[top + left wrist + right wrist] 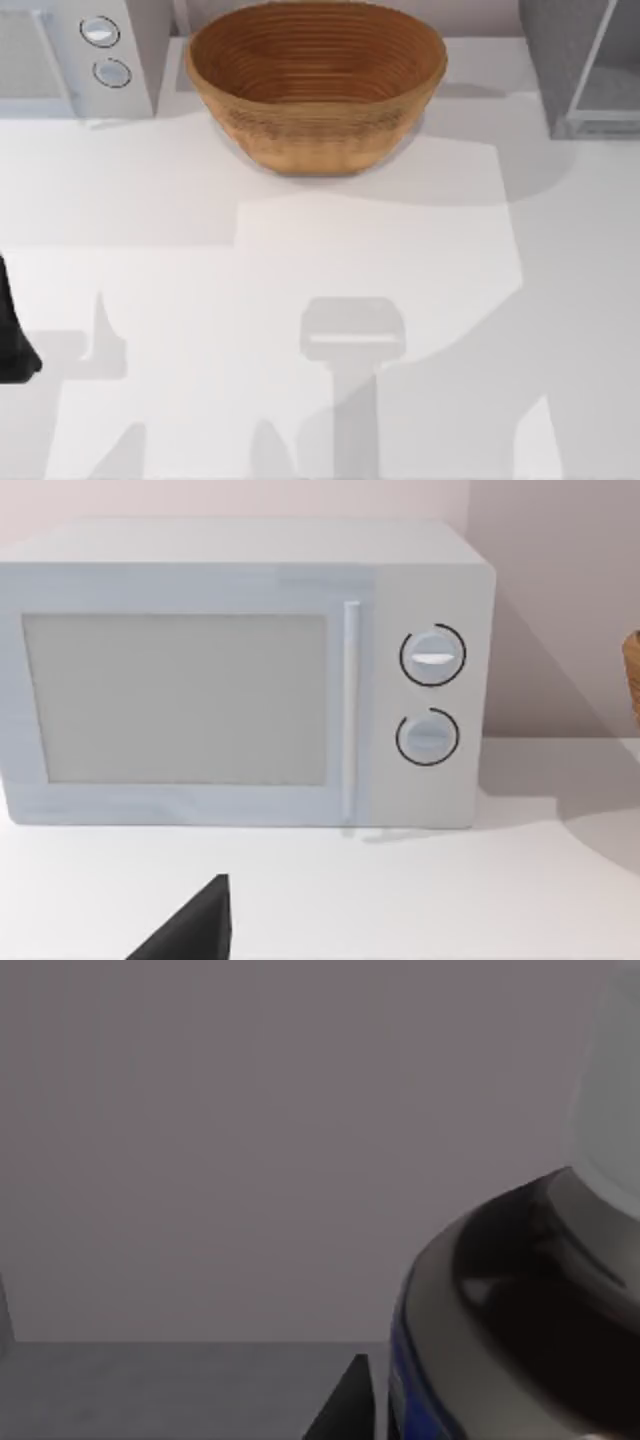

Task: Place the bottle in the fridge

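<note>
Right against the right gripper's finger [340, 1405] sits the bottle [520, 1310]; grip cannot be told.

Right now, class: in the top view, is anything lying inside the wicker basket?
No: the wicker basket at the table's back shows just its bare woven inner wall and floor.
</note>
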